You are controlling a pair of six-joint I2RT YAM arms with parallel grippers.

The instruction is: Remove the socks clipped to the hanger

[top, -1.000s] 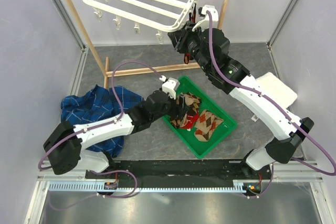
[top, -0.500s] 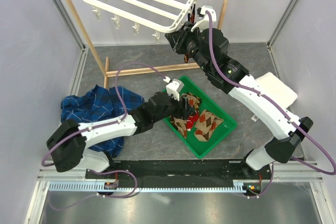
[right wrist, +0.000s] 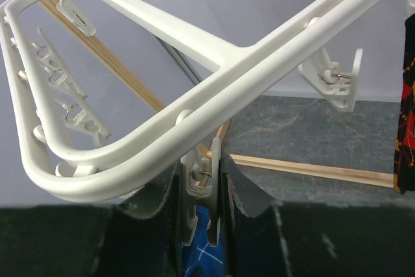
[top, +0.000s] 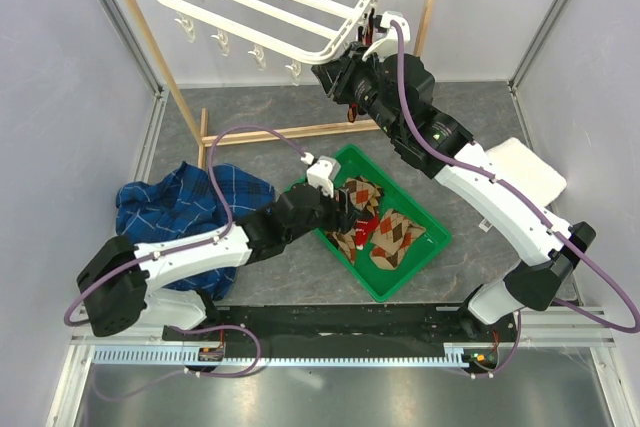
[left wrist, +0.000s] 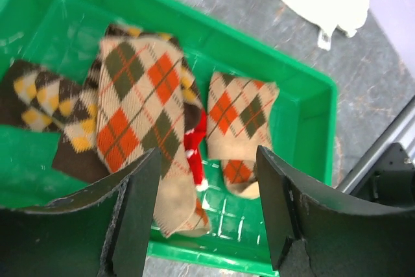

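Observation:
The white hanger (top: 270,2) hangs from the wooden rack at the back. My right gripper (top: 335,72) is under its near rim, shut on one empty dangling clip (right wrist: 202,186). A black-red-yellow argyle sock (right wrist: 407,102) still hangs at the hanger's right corner (top: 368,27). My left gripper (left wrist: 207,160) is open and empty above the green tray (left wrist: 305,82). In the tray lie brown-and-tan argyle socks (left wrist: 139,108), a red sock with white pattern (left wrist: 193,150) and a dark brown-yellow argyle sock (left wrist: 45,102).
A blue plaid cloth (top: 170,207) lies at the left under my left arm. A white folded cloth (top: 530,172) lies at the right. The wooden rack's base bar (top: 290,132) runs behind the tray (top: 400,282), and its posts rise at both sides.
My left gripper has drawn back a little over the tray. My right gripper has edged left under the hanger's rim, and the hanger has swung slightly.

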